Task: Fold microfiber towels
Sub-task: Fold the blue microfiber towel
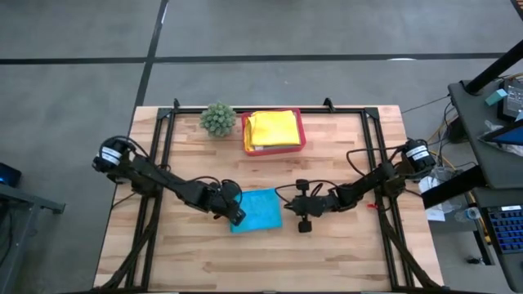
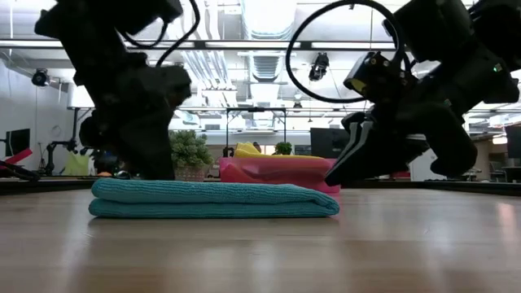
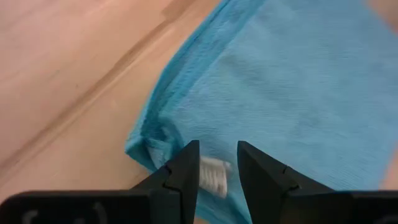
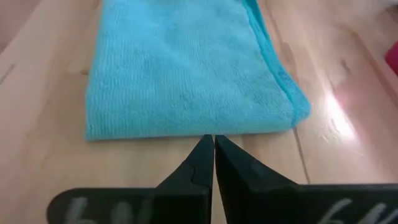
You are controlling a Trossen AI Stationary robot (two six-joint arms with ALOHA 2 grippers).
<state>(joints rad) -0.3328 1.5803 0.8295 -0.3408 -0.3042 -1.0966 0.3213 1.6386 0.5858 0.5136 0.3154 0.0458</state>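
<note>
Tool on my left arm (image 1: 235,214) sits at the left edge of the blue towel (image 1: 258,210). Its two fingers (image 3: 186,171) are a little apart. Through the gap I see the towel's small white tag (image 3: 213,174). I cannot tell if the fingers pinch any cloth.

My right tool (image 1: 304,211) is just beside the towel's right edge, low over the surface (image 1: 343,253). Its fingers (image 4: 200,163) are pressed together and hold nothing. The tips point at the near edge of the towel and do not touch it.

The blue towel lies folded and flat on the wood, near the middle, between my two tools. In the low view it looks like a neat, thick stack of layers (image 2: 213,199).

Farther back on the surface is a pink tray (image 1: 301,129). Yellow towels (image 1: 273,128) lie folded in it. A bit of orange cloth (image 1: 248,129) shows at the tray's left side. A small spiky green plant (image 1: 217,118) stands just beside the tray, on its left.
</note>
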